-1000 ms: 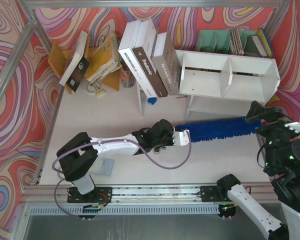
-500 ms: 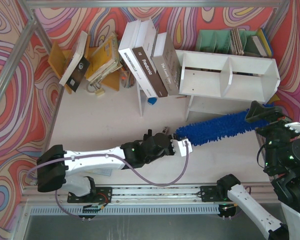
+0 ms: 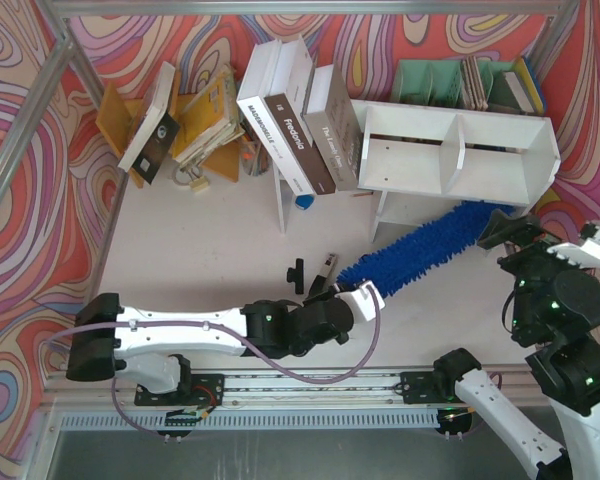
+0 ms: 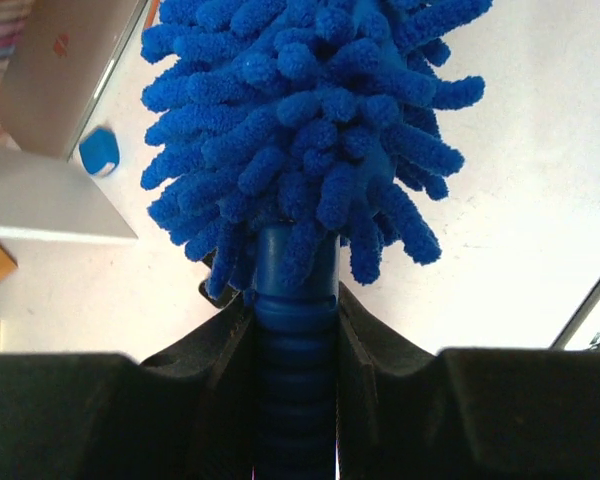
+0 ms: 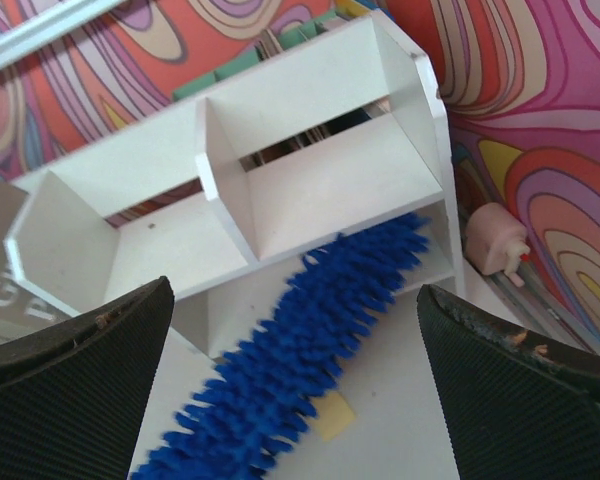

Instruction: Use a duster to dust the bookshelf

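Note:
The white bookshelf (image 3: 460,112) stands at the back right, with two cubbies and a lower shelf. The blue fluffy duster (image 3: 420,250) lies slanted, its far tip on the right end of the lower shelf. My left gripper (image 3: 356,298) is shut on the duster's ribbed blue handle (image 4: 296,300); in the left wrist view the gripper (image 4: 296,345) has both jaws pressed on it. My right gripper (image 3: 507,232) hovers open and empty next to the duster's tip. In the right wrist view the gripper (image 5: 295,310) is spread wide above the duster (image 5: 300,370) and bookshelf (image 5: 310,190).
A green slotted rack (image 3: 450,80) with books stands behind the bookshelf. A thin white board (image 3: 280,195) props leaning books (image 3: 290,115) at back centre. Small black tools (image 3: 310,270) lie near the left gripper. A yellow tag (image 5: 332,415) lies on the table.
My left arm has drawn back toward the near edge and swung the duster, so its tip moved from in front of the bookshelf onto the lower shelf. The right gripper shifted slightly.

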Controlling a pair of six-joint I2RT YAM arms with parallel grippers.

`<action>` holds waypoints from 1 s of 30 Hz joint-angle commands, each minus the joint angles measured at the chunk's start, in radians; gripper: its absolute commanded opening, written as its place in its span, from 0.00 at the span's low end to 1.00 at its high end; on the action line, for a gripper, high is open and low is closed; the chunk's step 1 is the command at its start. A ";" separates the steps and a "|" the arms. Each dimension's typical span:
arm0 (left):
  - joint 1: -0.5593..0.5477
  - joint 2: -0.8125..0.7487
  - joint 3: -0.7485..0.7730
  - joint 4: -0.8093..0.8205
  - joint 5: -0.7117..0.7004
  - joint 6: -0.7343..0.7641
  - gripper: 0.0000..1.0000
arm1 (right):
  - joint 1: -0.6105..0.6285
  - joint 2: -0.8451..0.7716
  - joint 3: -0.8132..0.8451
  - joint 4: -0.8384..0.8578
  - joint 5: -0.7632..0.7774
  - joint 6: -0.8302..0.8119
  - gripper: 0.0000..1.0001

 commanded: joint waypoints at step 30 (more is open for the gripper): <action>-0.085 0.320 0.434 -0.469 -0.512 -0.920 0.00 | 0.000 -0.048 -0.370 0.100 -0.016 0.129 0.98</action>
